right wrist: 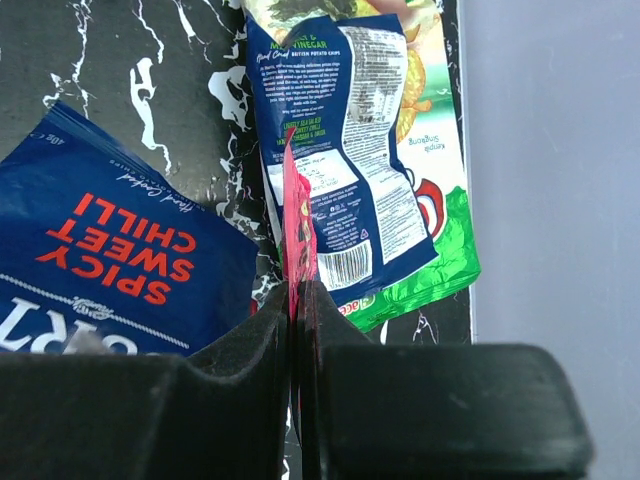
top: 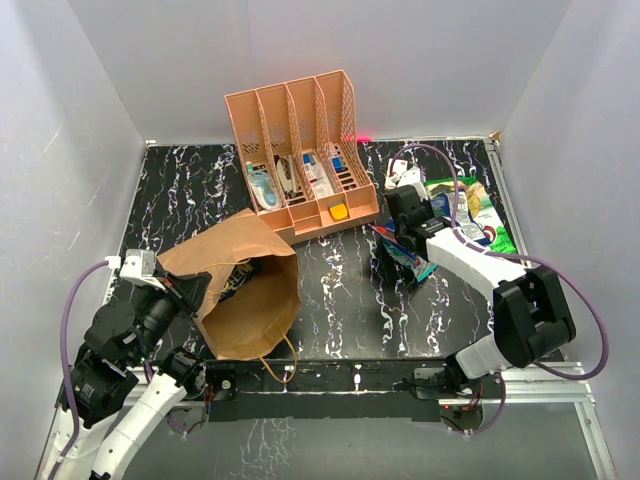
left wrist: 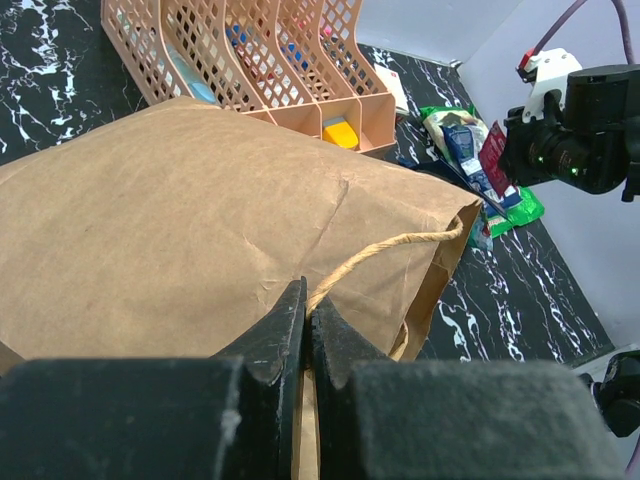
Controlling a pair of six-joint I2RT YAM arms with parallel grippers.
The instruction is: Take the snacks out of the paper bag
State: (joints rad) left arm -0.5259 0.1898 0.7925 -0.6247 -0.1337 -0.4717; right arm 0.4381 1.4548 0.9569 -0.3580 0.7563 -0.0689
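Your left gripper (left wrist: 307, 290) is pinched shut on the paper bag's twine handle (left wrist: 390, 250). The bag lies on its side at the near left of the table (top: 340, 300), its mouth turned toward the near right. Something dark shows just inside the opening, though you cannot tell what it is.

Your right gripper (right wrist: 298, 290) is at the far right, its fingers closed on the thin edge of a red packet (right wrist: 298, 225), which stands edge-on to the wrist camera. Beneath it, a dark blue packet (right wrist: 345, 170) with white print lies on top of the larger green chip bag (right wrist: 440, 270). Just to their left lies a blue "spicy sweet chilli" packet (right wrist: 110, 260).

The orange rack (top: 300, 130) stands at the far middle, between the bag and the pile of snacks, touching the bag's far side in the top view.
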